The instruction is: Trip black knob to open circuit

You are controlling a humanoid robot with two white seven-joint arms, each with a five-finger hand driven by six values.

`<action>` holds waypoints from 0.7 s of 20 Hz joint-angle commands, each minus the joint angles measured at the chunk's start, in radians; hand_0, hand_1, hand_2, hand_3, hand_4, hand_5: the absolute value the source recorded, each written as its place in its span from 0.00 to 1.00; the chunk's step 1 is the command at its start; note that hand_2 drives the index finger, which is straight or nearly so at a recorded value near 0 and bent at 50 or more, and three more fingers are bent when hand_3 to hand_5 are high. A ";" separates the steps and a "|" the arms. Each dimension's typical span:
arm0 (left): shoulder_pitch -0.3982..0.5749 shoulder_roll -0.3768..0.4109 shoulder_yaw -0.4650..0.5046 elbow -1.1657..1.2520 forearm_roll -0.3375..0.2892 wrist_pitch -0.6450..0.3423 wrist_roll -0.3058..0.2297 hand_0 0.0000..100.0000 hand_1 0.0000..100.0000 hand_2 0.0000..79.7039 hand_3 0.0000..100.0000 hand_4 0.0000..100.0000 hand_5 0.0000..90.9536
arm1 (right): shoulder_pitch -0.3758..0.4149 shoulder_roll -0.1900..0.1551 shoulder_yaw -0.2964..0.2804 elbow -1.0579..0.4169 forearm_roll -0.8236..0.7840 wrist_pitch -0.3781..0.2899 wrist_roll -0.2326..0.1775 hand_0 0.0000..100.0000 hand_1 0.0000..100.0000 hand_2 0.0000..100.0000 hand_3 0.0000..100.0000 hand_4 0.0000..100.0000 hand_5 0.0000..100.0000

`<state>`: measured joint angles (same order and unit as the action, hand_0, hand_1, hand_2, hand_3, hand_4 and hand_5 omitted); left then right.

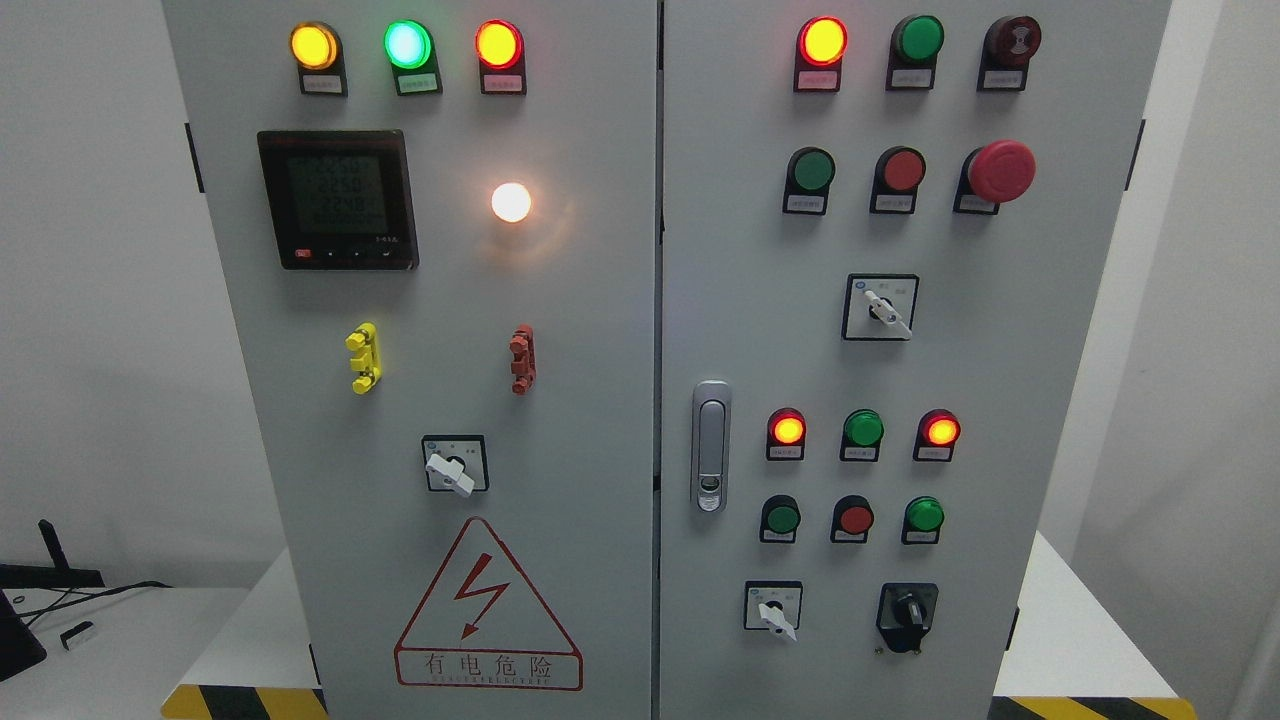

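The black knob [908,612] sits low on the right door of the grey electrical cabinet [620,400], at the bottom right of its controls. Its handle points straight up. Left of it is a white-handled rotary switch [773,610]. Neither of my hands nor any arm shows in the head view.
The right door carries lit red lamps [822,40], green and red buttons, a red mushroom stop button [1000,170], another white rotary switch [880,308] and a door latch [711,445]. The left door holds a meter [337,198], lamps, a white switch [454,464] and a warning triangle [487,610].
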<state>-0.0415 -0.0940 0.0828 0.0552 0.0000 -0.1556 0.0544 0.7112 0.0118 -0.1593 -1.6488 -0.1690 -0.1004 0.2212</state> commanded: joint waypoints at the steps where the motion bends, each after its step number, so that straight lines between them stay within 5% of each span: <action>1: 0.000 -0.001 0.000 0.000 -0.031 -0.001 0.001 0.12 0.39 0.00 0.00 0.00 0.00 | -0.221 -0.015 -0.146 -0.264 -0.052 0.135 -0.005 0.16 0.56 0.48 1.00 1.00 0.93; 4: 0.000 -0.001 0.000 0.000 -0.031 -0.001 0.001 0.12 0.39 0.00 0.00 0.00 0.00 | -0.341 -0.019 -0.147 -0.264 -0.052 0.208 -0.037 0.18 0.58 0.52 1.00 1.00 0.93; 7: 0.000 0.000 0.000 0.000 -0.031 -0.001 0.001 0.12 0.39 0.00 0.00 0.00 0.00 | -0.424 -0.053 -0.157 -0.266 -0.052 0.241 -0.040 0.20 0.59 0.55 1.00 1.00 0.93; 14: 0.000 0.000 0.000 0.000 -0.031 -0.001 0.001 0.12 0.39 0.00 0.00 0.00 0.00 | -0.584 -0.062 -0.189 -0.256 -0.049 0.333 -0.040 0.22 0.59 0.59 1.00 1.00 0.93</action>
<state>-0.0414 -0.0940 0.0828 0.0552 0.0000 -0.1556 0.0544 0.2657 -0.0204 -0.2788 -1.8377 -0.2152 0.2009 0.1815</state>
